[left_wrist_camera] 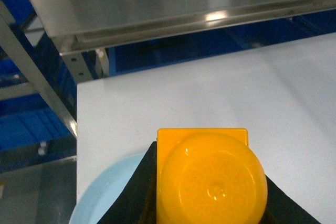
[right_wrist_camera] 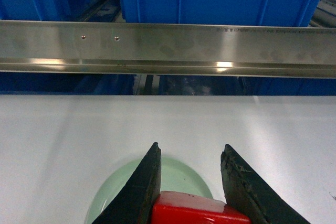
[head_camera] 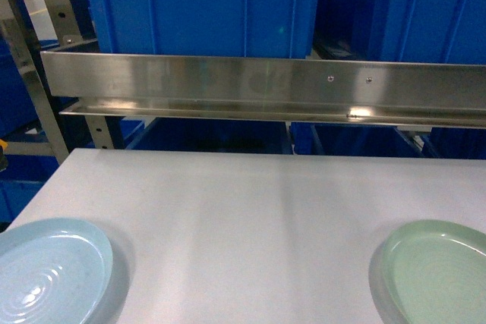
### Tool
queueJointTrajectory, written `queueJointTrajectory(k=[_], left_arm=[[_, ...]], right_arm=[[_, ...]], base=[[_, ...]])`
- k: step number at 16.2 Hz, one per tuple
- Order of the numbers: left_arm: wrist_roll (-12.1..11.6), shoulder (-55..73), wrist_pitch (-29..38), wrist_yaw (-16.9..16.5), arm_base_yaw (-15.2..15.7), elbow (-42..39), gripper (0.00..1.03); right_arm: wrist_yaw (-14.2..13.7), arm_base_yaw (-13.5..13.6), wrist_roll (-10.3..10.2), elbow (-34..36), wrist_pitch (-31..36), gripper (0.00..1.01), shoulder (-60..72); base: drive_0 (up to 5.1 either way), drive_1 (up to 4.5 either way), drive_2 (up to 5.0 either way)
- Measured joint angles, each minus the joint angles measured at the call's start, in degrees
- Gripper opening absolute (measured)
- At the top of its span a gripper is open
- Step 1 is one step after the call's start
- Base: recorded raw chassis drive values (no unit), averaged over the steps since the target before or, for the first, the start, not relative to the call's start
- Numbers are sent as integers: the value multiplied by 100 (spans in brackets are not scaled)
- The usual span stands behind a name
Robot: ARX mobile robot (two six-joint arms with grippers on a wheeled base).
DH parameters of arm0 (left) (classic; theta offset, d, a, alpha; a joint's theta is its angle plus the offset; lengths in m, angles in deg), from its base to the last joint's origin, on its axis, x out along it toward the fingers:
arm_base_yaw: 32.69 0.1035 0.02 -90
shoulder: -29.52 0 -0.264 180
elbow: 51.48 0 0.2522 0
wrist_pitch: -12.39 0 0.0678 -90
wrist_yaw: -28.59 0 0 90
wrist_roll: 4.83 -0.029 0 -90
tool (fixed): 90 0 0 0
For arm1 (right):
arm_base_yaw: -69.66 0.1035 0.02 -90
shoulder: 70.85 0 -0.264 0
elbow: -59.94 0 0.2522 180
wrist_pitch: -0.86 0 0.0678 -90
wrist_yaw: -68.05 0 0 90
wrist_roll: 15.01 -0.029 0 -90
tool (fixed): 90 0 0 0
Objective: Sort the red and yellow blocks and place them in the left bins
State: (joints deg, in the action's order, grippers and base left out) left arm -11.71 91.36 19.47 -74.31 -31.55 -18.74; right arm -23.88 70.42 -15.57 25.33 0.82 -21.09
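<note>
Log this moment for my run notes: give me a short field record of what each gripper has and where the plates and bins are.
left gripper: shut on the yellow block, above the blue plate
right gripper: red block between its fingers, above the green plate
table: white, plates at near corners
bins: blue, behind the steel rail
blocks binned: none yet

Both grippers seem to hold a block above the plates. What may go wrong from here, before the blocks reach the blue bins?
1. The steel rail runs across the front of the blue bins; an arm lifting forward might strike it.
2. The left gripper holds the yellow block between its black fingers, and the right gripper holds the red block; how firmly cannot be judged, so either block may slip and fall towards the pale blue plate or pale green plate.
</note>
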Motion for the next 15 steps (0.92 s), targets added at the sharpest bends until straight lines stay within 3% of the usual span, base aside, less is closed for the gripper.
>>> queueJointTrajectory(k=[5, 15], left_arm=[[391, 13, -155, -24, 142, 116, 27], [417, -39, 22, 92, 116, 116, 27]], right_arm=[[0, 0, 0, 0, 2, 28, 0], [0, 0, 0, 0, 0, 28, 0]], base=[[0, 0, 0], [0, 0, 0]])
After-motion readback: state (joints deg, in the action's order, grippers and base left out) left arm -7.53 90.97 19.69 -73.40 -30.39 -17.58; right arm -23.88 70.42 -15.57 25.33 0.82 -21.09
